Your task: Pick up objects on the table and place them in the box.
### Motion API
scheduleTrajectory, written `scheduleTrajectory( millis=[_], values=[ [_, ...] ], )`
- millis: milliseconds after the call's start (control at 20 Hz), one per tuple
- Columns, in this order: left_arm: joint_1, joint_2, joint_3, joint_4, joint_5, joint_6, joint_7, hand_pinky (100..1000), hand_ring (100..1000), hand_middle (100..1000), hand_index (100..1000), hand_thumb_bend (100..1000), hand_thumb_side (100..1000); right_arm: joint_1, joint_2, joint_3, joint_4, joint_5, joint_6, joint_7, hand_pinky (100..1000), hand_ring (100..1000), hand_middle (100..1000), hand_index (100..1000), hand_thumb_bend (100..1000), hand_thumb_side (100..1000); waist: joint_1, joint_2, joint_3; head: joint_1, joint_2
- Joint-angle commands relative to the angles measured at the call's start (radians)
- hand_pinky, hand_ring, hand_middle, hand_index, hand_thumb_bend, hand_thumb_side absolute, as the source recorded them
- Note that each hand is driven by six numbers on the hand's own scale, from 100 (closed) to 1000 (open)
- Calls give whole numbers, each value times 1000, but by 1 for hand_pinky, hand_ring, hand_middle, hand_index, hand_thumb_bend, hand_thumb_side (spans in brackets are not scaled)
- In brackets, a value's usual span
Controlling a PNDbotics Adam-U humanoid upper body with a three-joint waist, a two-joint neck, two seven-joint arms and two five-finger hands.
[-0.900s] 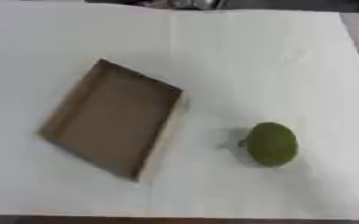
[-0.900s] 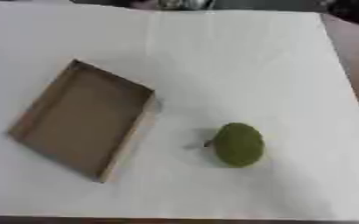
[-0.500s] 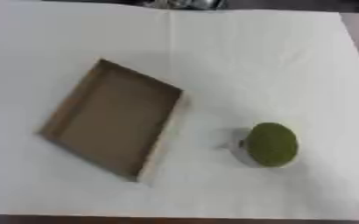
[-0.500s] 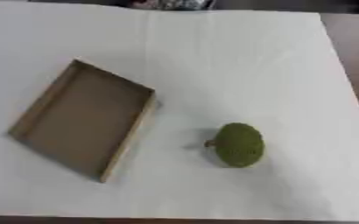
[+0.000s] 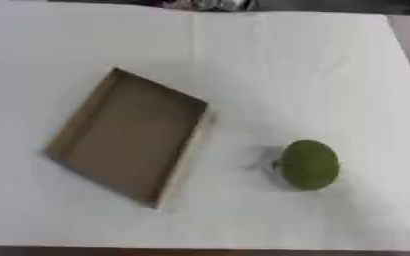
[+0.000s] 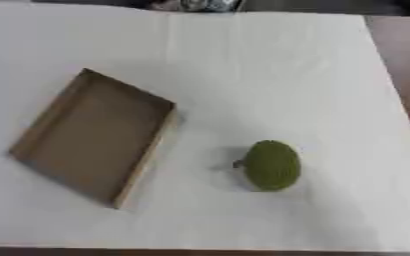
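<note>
Neither of the robot's hands shows in either view, so their state cannot be told. A shallow brown cardboard box [image 5: 125,135] lies open on the left of the frame, turned askew so one corner points toward the bottom edge; nothing lies inside it. Right of centre and slightly lower sits a round green fruit [image 5: 309,164] with a small dark stub on its left side, well apart from the box. Both rest on a white sheet [image 6: 270,70] that covers a brown table [image 6: 405,60], bare at the right edge.

No legible text, labels or nos. anywhere.
</note>
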Motion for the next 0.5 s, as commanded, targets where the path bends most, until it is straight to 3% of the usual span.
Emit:
scheduleTrajectory(
  millis=[50,250,500],
  values=[
    [-3,41,3,-19,2,1,-1,708,725,679,819,100,623,-11,-62,26,8,58,-11,51,838,723,789,866,100,626,1,-24,2,-7,10],
    [-3,43,2,-19,2,0,-2,708,726,679,819,100,623,-25,-78,77,27,121,-56,81,829,725,794,869,100,663,-1,-24,5,-9,11],
    [-3,44,2,-19,1,0,-4,708,726,679,819,100,623,-19,-82,156,67,198,-119,16,823,717,797,872,100,694,-7,-22,7,-9,9]
  ],
)
